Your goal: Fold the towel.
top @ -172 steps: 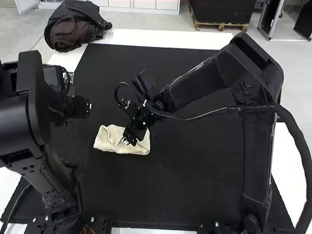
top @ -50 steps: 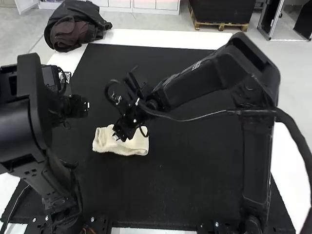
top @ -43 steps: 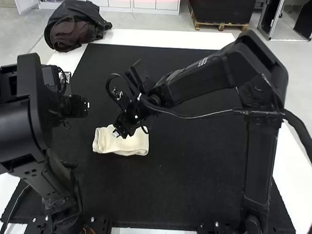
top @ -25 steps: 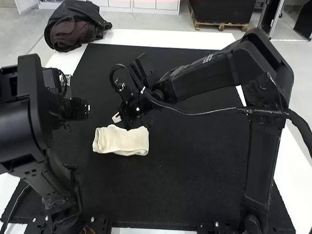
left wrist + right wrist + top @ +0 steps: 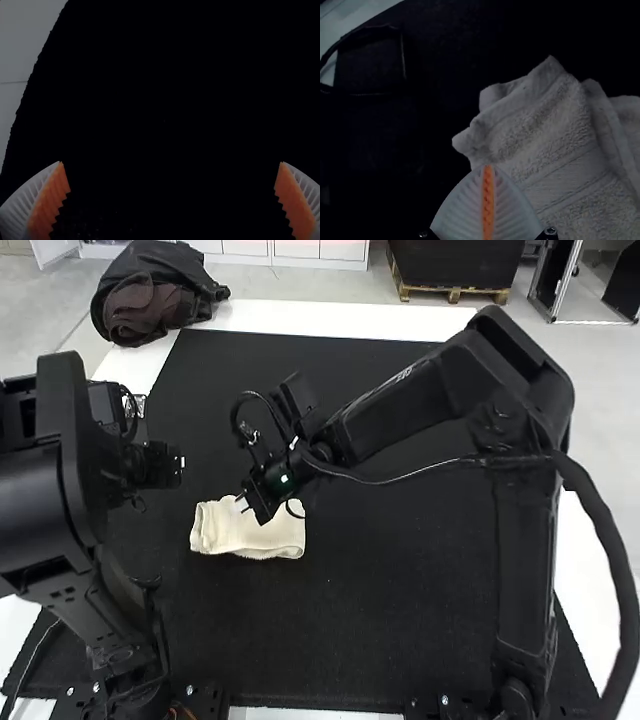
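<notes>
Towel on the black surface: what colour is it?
The towel is off-white, leaning to cream; the high view shows this best.

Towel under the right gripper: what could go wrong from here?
The right gripper is shut beside the towel's corner, so a low sweep could snag or ruck the top layer.

The layers are staggered at that end, so another fold might come out crooked.

The left gripper is open over the mat, away from the towel; with nothing pinning it, the whole towel might slide if pushed.
</notes>
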`<control>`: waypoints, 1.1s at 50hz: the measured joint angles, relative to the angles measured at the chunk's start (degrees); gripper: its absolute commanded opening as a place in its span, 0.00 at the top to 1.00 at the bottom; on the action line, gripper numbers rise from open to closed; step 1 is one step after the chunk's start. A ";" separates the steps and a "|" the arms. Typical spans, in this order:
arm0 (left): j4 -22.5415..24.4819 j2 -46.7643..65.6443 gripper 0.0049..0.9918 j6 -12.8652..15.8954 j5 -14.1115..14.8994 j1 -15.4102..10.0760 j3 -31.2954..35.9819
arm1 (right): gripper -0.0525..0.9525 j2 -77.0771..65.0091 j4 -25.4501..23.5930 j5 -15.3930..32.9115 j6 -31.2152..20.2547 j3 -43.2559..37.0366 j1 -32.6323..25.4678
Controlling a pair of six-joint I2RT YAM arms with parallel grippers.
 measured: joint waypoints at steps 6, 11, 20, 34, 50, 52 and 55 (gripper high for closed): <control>0.15 0.00 0.03 -0.20 0.00 0.00 0.02 | 0.97 1.49 1.81 -0.83 0.20 -0.13 0.00; 0.55 0.00 0.03 -0.28 0.00 0.00 0.02 | 0.97 2.69 3.32 -1.22 0.31 -0.46 0.00; 0.79 0.00 0.03 -0.44 0.02 0.02 0.02 | 0.97 4.66 6.25 -1.68 0.39 -0.94 0.00; 0.79 0.00 0.03 -0.59 0.02 -0.22 0.02 | 0.97 6.64 12.55 -1.90 0.44 -2.64 -0.04; 0.11 0.00 0.03 -1.16 0.04 -0.63 0.39 | 0.97 11.08 18.62 -2.21 0.44 -3.78 -0.85; 0.00 0.00 0.03 -1.29 0.07 -0.63 0.59 | 0.97 11.61 19.08 -2.27 0.44 -3.78 -1.20; -0.09 0.00 0.03 -1.46 0.09 -0.63 0.87 | 0.97 12.41 20.02 -2.29 0.44 -3.78 -1.73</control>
